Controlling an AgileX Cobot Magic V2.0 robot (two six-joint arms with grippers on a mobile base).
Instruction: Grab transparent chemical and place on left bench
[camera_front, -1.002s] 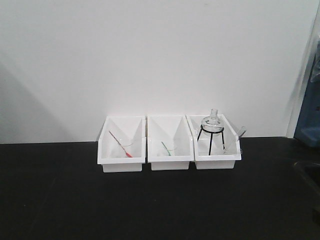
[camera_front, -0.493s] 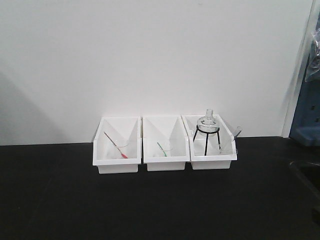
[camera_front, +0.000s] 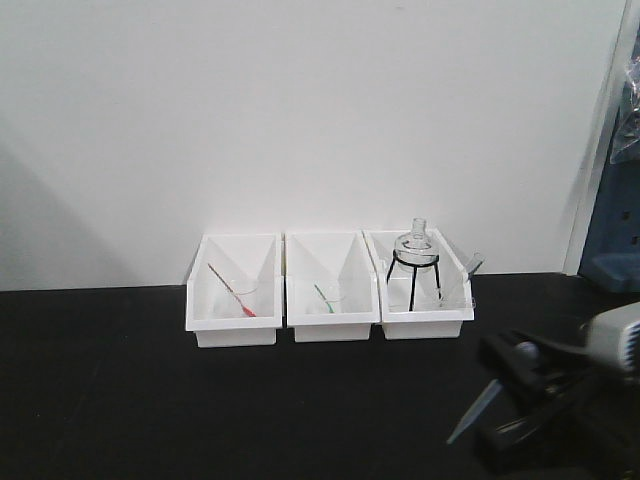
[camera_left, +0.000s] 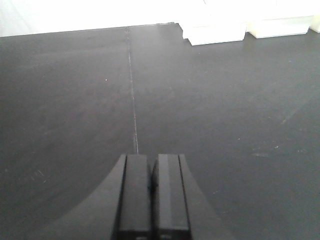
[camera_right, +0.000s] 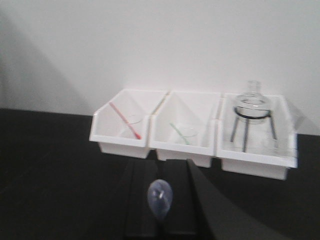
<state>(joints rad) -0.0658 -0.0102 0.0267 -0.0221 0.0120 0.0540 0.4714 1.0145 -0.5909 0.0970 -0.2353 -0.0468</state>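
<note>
Holding the clear pipette (camera_front: 480, 405) in my right gripper (camera_front: 520, 400), I am over the near right part of the bench (camera_front: 150, 400). My right jaws are closed on it. Its bulb (camera_right: 160, 196) shows between them in the right wrist view, and its thin tip sticks out to the left and down. My left gripper (camera_left: 150, 197) has its jaws pressed together with nothing in them, above bare bench.

I think a few things could go wrong. The pipette is slim and slick, so it could slip if my hold is weak. The bulb is soft, so a hard squeeze could push out anything inside. The tip hangs low, so it could hit the bench first and bend if I go down fast. It is round too, so it could roll when I let go.

Now I count. Far off by the wall stand three white bins (camera_front: 234, 312) in a row. The left bin holds one red pipette (camera_front: 232, 291). The middle one holds one green pipette (camera_front: 322, 298). The right one holds one glass flask (camera_front: 418, 243) on one black stand (camera_front: 413, 282). I see what may be one more clear pipette (camera_front: 470, 266) at its right edge, but I cannot tell.
</note>
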